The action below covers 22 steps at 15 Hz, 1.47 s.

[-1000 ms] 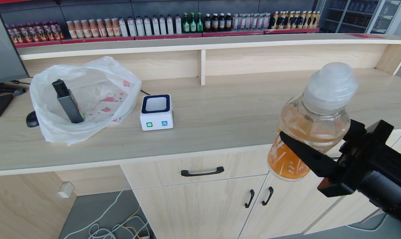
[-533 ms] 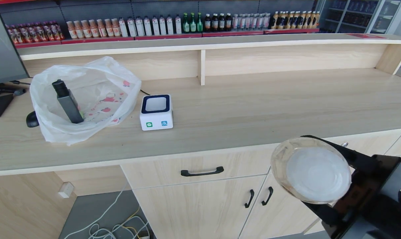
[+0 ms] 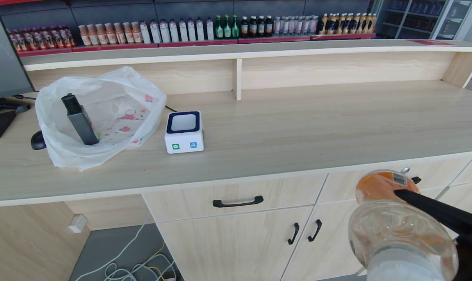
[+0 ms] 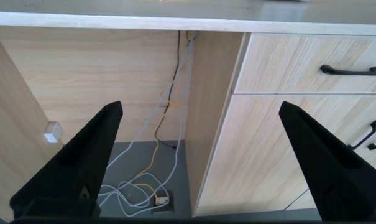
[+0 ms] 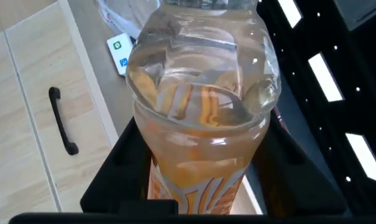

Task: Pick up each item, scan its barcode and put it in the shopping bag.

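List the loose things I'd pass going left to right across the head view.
Bag → scanner → bottle

At lower right the bottle (image 3: pixel 396 234) runs off the bottom edge at its cap, its barcode (image 3: pixel 399 179) too small to read.

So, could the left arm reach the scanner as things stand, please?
Probably not directly: the left gripper sits open in front of the counter edge, facing the cabinet, while the scanner stands on top. It would need to move forward first.
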Motion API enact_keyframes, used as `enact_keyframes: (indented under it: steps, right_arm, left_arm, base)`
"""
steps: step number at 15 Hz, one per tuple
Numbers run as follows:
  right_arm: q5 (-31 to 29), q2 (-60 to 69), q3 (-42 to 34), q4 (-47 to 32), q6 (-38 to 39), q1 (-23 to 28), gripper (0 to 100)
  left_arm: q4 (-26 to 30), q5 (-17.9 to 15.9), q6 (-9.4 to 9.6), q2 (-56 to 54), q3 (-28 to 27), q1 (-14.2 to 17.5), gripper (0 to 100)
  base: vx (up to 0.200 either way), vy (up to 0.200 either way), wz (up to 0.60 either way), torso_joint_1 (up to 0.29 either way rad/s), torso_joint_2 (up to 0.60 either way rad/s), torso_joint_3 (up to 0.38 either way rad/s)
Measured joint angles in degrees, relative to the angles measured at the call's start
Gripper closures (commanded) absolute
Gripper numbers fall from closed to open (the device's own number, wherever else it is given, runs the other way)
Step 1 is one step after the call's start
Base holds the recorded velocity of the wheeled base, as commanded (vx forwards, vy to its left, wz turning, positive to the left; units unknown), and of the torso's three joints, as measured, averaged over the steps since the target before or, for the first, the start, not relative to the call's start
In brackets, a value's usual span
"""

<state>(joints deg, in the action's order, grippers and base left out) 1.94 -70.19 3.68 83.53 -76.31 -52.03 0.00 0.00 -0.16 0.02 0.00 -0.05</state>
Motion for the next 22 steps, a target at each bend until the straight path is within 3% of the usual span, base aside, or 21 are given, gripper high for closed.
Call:
enact_keyframes:
  steps: [7,11,22]
  right_arm:
    - [4.92,-1.61,-0.10,-0.13,-13.98,-3.34,100]
    - [6.27,-7.12,6.02,-0.05,-22.25,-4.58,100]
    - [6.38,-11.86,7.47,-0.07,-27.09,-6.60,100]
  left_arm:
    - [0.00,0.00,0.00,0.00,0.00,0.05,0]
    - [0.00,0.00,0.00,0.00,0.00,0.00,0]
    - [0.00,0.00,0.00,0.00,0.00,0.00,0]
  base:
    - [0.000,0.000,0.00,0.000,0.00,0.000]
    - [0.000,0.000,0.00,0.000,0.00,0.000]
    - [0.000,0.000,0.00,0.000,0.00,0.000]
